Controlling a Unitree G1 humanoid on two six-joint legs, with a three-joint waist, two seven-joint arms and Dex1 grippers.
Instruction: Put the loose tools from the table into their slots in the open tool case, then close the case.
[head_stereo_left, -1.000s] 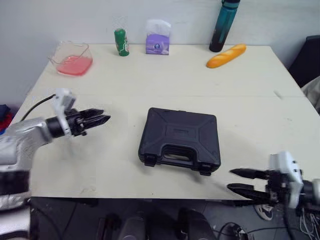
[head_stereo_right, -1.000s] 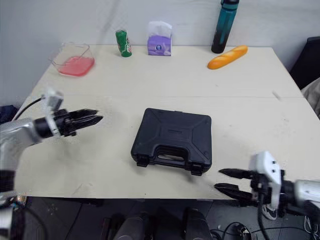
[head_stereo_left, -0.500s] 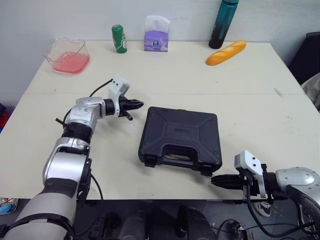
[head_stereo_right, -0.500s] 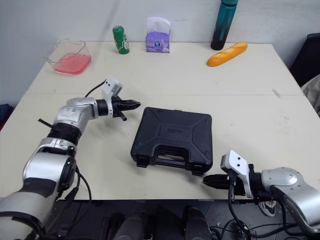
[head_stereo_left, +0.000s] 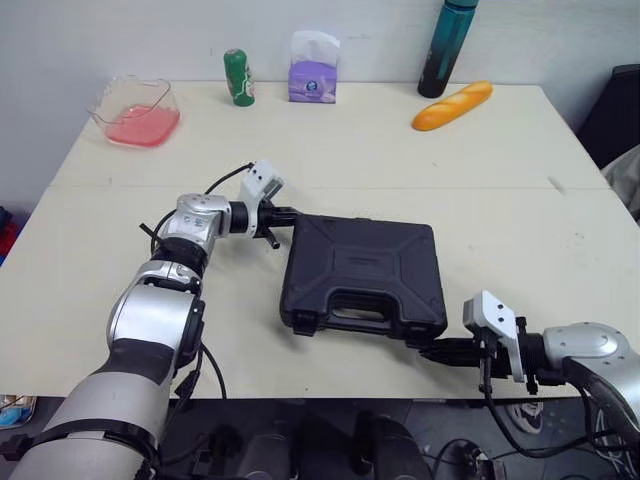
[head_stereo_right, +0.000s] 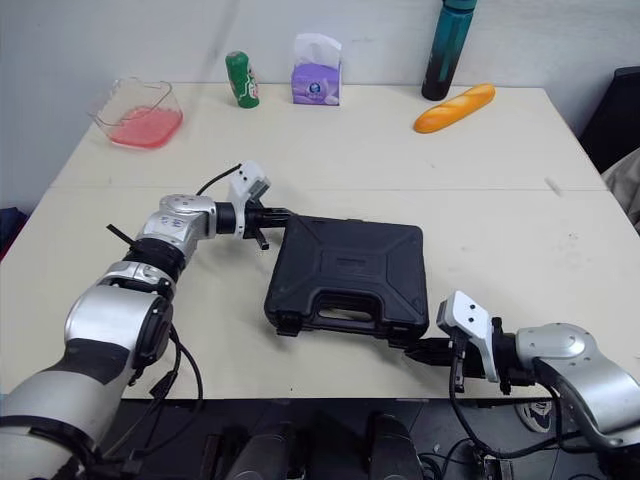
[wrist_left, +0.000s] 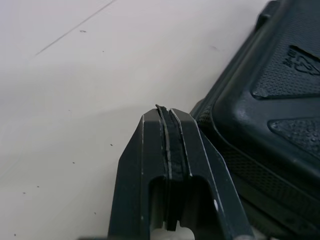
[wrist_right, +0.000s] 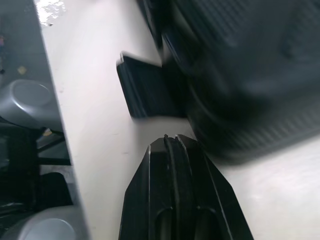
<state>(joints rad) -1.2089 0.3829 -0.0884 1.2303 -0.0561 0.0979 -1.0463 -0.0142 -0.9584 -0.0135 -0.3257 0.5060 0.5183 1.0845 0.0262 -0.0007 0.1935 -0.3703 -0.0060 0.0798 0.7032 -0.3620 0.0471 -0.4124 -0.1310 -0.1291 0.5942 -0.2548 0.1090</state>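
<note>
Both left claw (head_stereo_left: 289, 213) and right claw (head_stereo_left: 427, 351) reached case (head_stereo_left: 365, 268).

One black plastic tool case (head_stereo_left: 362, 275); one green can (head_stereo_left: 238, 77); one purple tissue box (head_stereo_left: 313, 80); one tall teal bottle (head_stereo_left: 446, 50); one orange bread loaf (head_stereo_left: 452, 107); one clear pink-filled tub (head_stereo_left: 138, 110).

The tool case (head_stereo_left: 362, 273) lies shut, so I cannot see its interior. In the right wrist view the case and its latch (wrist_right: 145, 92) are blurred. In the left wrist view the picture edge crops the case. The bottle (head_stereo_left: 446, 50) runs off the top edge at its cap.
</note>
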